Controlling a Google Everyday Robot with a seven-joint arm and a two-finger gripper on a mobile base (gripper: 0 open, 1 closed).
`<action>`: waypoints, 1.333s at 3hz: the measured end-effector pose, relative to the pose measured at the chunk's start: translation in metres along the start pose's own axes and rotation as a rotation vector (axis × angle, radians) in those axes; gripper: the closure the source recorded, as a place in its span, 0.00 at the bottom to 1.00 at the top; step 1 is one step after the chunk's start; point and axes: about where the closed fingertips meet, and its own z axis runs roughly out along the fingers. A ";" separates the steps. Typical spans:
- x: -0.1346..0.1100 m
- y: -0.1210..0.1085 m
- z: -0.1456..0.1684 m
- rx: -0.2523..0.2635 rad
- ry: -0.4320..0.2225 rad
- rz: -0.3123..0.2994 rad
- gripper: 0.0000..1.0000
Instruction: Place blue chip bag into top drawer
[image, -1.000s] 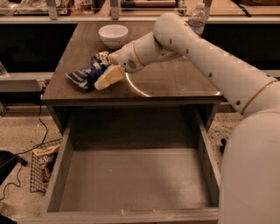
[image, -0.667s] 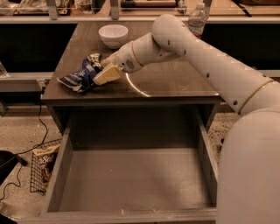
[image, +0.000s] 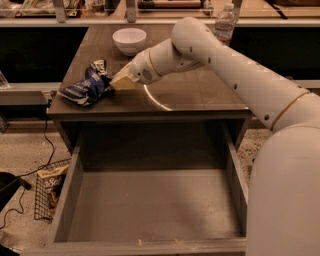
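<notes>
The blue chip bag (image: 84, 86), crumpled dark blue and white foil, is at the left front of the cabinet top (image: 190, 95), its left end reaching the top's left edge. My gripper (image: 116, 82), with pale yellow fingers held together, grips the bag's right end. The white arm reaches in from the right across the top. The top drawer (image: 150, 205) is pulled fully open below the front edge. It is a wide, deep grey-brown box with nothing inside.
A white bowl (image: 129, 40) stands at the back of the cabinet top, and a water bottle (image: 225, 25) at the back right. On the floor to the left, a wire basket (image: 42, 200) holds a brown snack bag (image: 51, 186). Black cables lie beside it.
My gripper and the blue chip bag have moved together to the left, towards the left edge of the cabinet top. The drawer has not moved.
</notes>
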 end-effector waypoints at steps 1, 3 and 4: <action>0.000 0.001 0.003 -0.005 0.000 0.000 1.00; -0.037 0.007 -0.029 0.051 0.092 -0.075 1.00; -0.080 0.017 -0.072 0.133 0.175 -0.155 1.00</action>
